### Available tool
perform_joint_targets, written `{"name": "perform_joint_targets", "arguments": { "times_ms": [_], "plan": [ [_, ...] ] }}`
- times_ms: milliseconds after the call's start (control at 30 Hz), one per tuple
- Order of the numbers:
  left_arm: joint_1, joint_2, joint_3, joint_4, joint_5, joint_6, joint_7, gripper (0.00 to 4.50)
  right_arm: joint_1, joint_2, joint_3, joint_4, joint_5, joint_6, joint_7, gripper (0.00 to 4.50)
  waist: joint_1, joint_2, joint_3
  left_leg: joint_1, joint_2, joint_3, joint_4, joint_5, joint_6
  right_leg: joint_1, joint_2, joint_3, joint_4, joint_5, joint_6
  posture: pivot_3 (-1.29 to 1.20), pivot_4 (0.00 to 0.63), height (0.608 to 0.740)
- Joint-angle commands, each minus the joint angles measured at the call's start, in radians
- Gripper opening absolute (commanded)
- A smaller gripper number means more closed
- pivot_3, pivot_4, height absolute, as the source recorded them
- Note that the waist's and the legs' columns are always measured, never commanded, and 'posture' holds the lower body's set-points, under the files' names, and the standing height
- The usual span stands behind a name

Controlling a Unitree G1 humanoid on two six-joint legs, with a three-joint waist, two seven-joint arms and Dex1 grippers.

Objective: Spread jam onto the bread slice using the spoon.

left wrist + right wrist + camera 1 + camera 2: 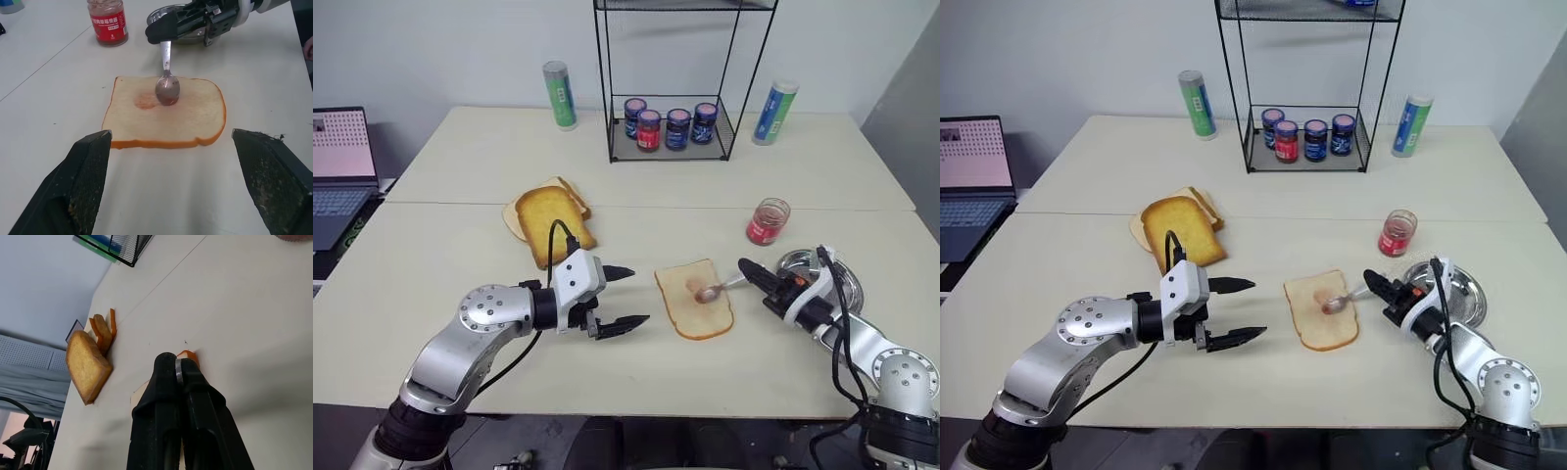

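The bread slice (695,299) lay flat on the pale table (460,235), near the front edge and between the two arms, with a small reddish smear (145,101) of jam on its upper face. The right gripper (750,271) had its two black fingers pressed together on the handle of the spoon (717,289), whose bowl rested on the bread just beside that smear. The left gripper (625,296) hovered just beside the slice on the opposite side, pointing at it with its fingers spread wide and nothing between them. The jam (767,221), in its short clear jar with the lid off, stood behind the right gripper, near a round metal dish (1459,292) that sat close to that arm. Further back on the left, several golden toasted slices (551,221) lay in a small pile. At the rear, a black wire rack (672,127) held four lidded dark jars (668,125), with a green tube (560,94) on one side and a blue-and-green tube (773,112) on the other. An open laptop (342,171) stood at the far left
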State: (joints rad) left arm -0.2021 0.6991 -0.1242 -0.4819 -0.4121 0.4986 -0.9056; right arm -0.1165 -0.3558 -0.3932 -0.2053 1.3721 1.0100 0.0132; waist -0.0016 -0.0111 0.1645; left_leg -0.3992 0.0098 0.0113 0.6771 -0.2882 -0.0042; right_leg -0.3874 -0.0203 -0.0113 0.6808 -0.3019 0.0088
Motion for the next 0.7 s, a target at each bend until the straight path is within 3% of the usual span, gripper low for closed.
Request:
{"name": "perform_joint_targets", "arguments": {
  "times_ms": [33,267,567,700],
  "plan": [
    [-0.012,-0.006,0.0,-0.018,-0.002,-0.014,-0.002,4.11,0.009,-0.022,-0.02,-0.04,0.1,0.014,-0.018,0.01,-0.001,0.0,0.0,0.0,0.0,0.0,0.0,0.0,0.0,0.0,0.0,0.0,0.0,0.0,0.0,0.0,0.15,0.74],
    [-0.016,-0.014,-0.006,-0.025,0.002,-0.01,0.006,4.11,-0.087,0.006,0.01,0.005,0.158,-0.044,-0.09,0.01,-0.005,0.0,0.0,0.001,0.0,0.0,0.0,0.0,0.0,0.0,0.001,0.0,0.001,0.0,0.0,0.0,0.15,0.74],
    [-0.012,-0.012,-0.002,-0.038,0.003,-0.005,0.009,4.11,-0.148,0.082,0.111,0.134,-0.063,-0.124,-0.015,0.01,-0.004,0.0,0.0,0.0,0.0,0.0,0.0,0.0,0.0,0.0,0.0,0.0,0.0,0.0,0.0,0.0,0.15,0.74],
    [-0.005,-0.007,0.005,-0.046,0.0,-0.001,0.012,4.11,-0.133,0.068,0.107,0.138,-0.091,-0.107,0.024,0.01,-0.004,0.0,0.0,0.0,0.0,0.0,0.0,0.0,0.0,0.0,0.0,0.0,0.001,0.0,0.0,0.0,0.15,0.74]
  ]
}}
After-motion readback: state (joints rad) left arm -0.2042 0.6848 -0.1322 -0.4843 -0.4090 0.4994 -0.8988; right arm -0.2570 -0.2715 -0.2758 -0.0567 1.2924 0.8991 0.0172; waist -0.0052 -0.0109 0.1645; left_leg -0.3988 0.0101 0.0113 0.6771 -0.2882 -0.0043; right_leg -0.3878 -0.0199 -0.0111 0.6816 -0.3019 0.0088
